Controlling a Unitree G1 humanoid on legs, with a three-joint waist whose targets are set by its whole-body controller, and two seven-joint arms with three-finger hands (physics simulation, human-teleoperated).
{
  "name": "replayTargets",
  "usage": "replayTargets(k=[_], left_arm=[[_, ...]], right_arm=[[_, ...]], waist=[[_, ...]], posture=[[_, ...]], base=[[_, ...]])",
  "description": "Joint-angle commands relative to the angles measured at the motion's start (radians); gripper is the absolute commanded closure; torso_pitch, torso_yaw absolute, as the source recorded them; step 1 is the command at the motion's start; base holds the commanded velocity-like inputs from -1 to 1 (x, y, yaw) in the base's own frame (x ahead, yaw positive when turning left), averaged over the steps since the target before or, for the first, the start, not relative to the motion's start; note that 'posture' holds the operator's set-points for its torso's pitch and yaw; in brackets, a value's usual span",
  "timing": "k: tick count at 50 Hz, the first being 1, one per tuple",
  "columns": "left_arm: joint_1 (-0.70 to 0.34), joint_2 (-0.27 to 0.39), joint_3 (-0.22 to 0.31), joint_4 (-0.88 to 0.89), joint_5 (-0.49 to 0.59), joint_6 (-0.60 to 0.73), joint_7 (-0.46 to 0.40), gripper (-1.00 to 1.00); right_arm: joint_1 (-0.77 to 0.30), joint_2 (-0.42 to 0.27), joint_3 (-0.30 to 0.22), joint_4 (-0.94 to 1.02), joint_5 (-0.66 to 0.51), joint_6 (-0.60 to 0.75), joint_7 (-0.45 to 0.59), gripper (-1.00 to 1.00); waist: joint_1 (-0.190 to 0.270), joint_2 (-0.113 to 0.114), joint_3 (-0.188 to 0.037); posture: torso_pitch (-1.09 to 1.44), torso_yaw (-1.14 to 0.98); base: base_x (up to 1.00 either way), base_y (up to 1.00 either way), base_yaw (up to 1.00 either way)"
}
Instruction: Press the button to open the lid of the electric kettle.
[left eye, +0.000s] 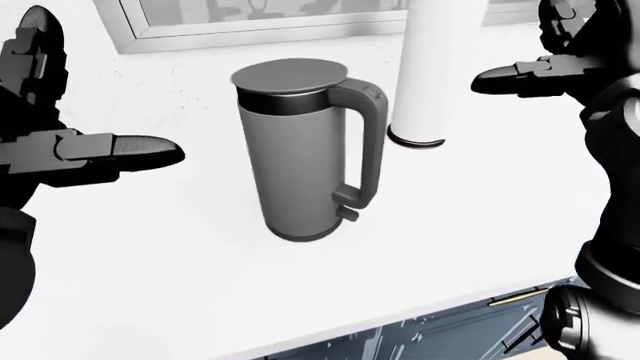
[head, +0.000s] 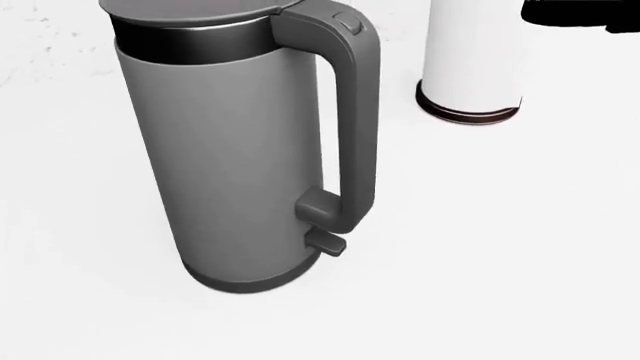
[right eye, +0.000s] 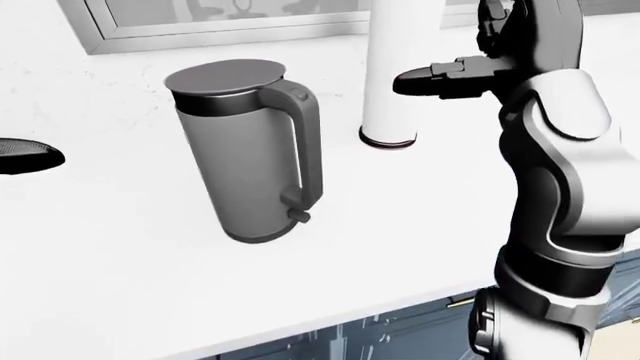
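Note:
A tall grey electric kettle (left eye: 295, 157) stands upright on the white counter (left eye: 150, 270), its lid (left eye: 290, 76) shut and its handle (left eye: 365, 142) turned to the view's right. The small lid button (head: 347, 23) sits on top of the handle. My left hand (left eye: 95, 154) is open and empty to the kettle's left, well apart from it. My right hand (right eye: 450, 75) is open and empty, raised to the upper right of the handle, apart from it.
A white cylinder with a dark base ring (left eye: 425, 75) stands on the counter just right of the kettle. A window frame (left eye: 260, 26) runs along the top. The counter's edge (left eye: 420, 311) and dark cabinet fronts lie at the bottom.

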Motion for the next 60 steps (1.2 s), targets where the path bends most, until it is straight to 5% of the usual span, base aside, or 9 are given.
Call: replayTargets(k=[1,32,60], left_arm=[[-0.023,0.018,0.019,-0.001,0.004,-0.021,0.003,-1.00],[-0.024,0.032,0.019,0.004,-0.016,-0.034,0.018,-1.00],[-0.013,0.043,0.029,0.000,-0.036,-0.042,0.026,-1.00]], right_arm=[[-0.055,-0.007,0.000,-0.007,-0.024,-0.032,0.015,-1.00],[-0.241,0.091,0.068,-0.063,-0.087,0.101,0.064,-1.00],[-0.265,0.239,0.151,-0.106,-0.193,0.132,0.081,-1.00]], waist=[[0.000,-0.001,-0.014],[-0.009,0.011,0.010],[-0.010,0.021,0.010]], posture=[[-0.26,0.00],[-0.26,0.00],[-0.26,0.00]], base=[[0.00,0.00,0.00],[0.00,0.00,0.00],[0.00,0.00,0.00]])
